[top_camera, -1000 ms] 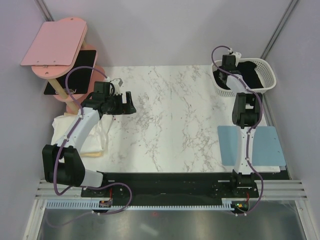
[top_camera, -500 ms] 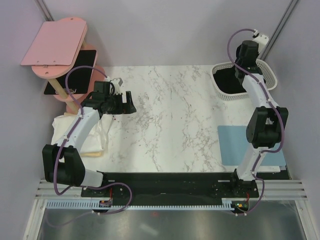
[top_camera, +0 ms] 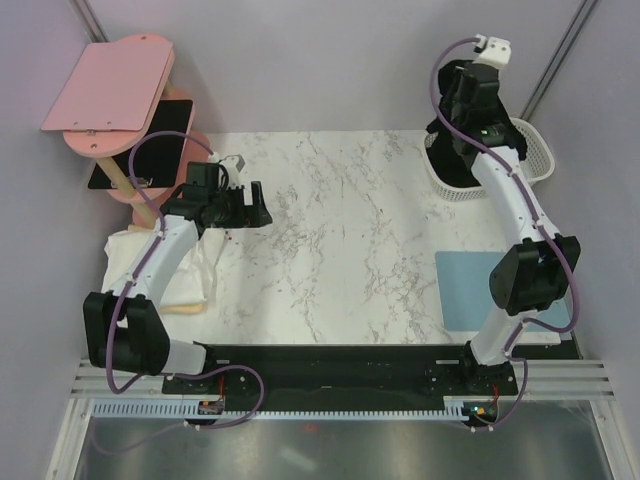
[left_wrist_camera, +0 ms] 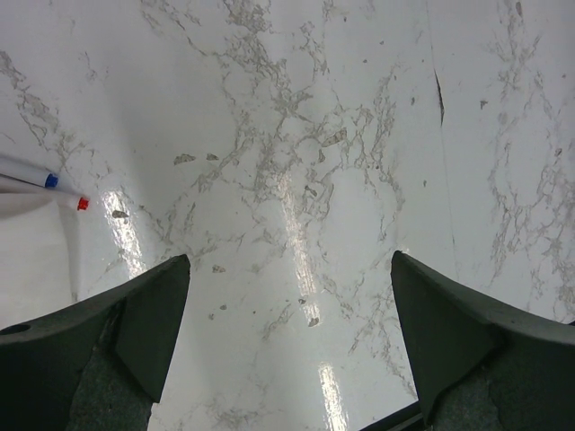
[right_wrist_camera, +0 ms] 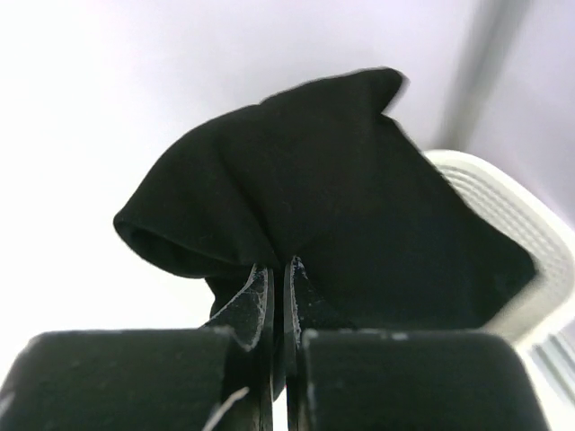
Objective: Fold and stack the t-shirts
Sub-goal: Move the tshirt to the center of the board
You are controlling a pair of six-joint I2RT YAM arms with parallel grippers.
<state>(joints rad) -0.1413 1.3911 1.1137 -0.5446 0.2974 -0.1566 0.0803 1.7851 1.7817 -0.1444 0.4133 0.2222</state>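
My right gripper (right_wrist_camera: 278, 265) is shut on a fold of a black t-shirt (right_wrist_camera: 341, 180) and holds it up in the air. In the top view the right gripper (top_camera: 458, 118) is raised above the left rim of the white basket (top_camera: 525, 160), and the black t-shirt (top_camera: 438, 158) hangs below it. My left gripper (top_camera: 250, 205) is open and empty over the marble table (top_camera: 340, 240). In the left wrist view its fingers stand wide apart (left_wrist_camera: 292, 269) above bare marble. A pile of white t-shirts (top_camera: 150, 262) lies at the left edge of the table.
A light blue board (top_camera: 500, 290) lies at the right front of the table. A pink stand (top_camera: 110, 85) with a black pad (top_camera: 145, 145) stands at the back left. The basket rim (right_wrist_camera: 530, 260) shows behind the black shirt. White cloth edge with a red-tipped and a blue-tipped pen beside it.
My right arm has risen out of the basket, lifting the black t-shirt with it. The left arm has stayed in place.
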